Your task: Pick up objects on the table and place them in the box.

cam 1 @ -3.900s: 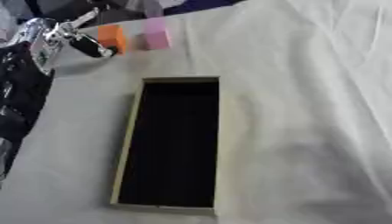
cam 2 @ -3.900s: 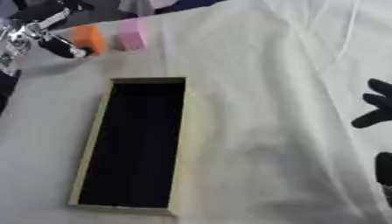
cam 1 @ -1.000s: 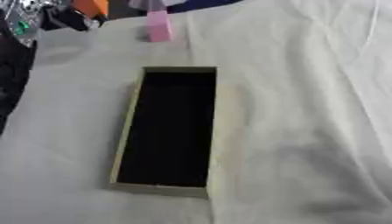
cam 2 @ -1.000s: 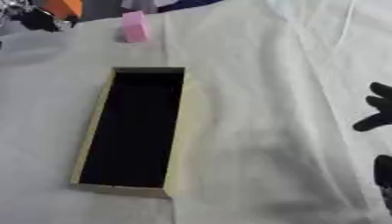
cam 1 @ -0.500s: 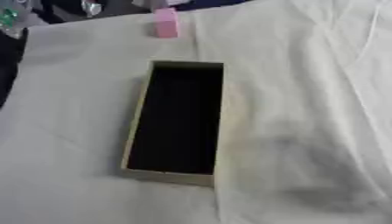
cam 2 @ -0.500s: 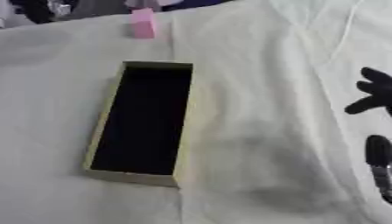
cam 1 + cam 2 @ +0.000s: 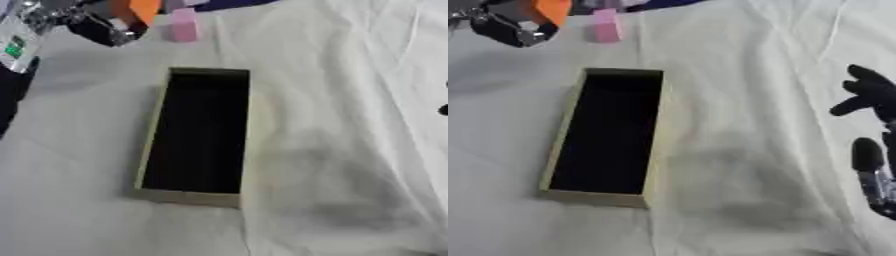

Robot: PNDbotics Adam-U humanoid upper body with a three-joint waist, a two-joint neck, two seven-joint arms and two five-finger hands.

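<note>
Left eye view: left hand [image 7: 92, 27] grips an orange block [image 7: 140, 10] beyond the box's [image 7: 150, 145] far end, beside a pink block [image 7: 184, 25]. Right hand [image 7: 874, 107] rests open, right of the box.

Table [image 7: 350, 100] w/ creased white cloth; soft even light.

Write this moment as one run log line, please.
left hand: holding orange block, raised at far left | pink block: on table beyond box | box: empty | right hand: idle, open, right edge
</note>
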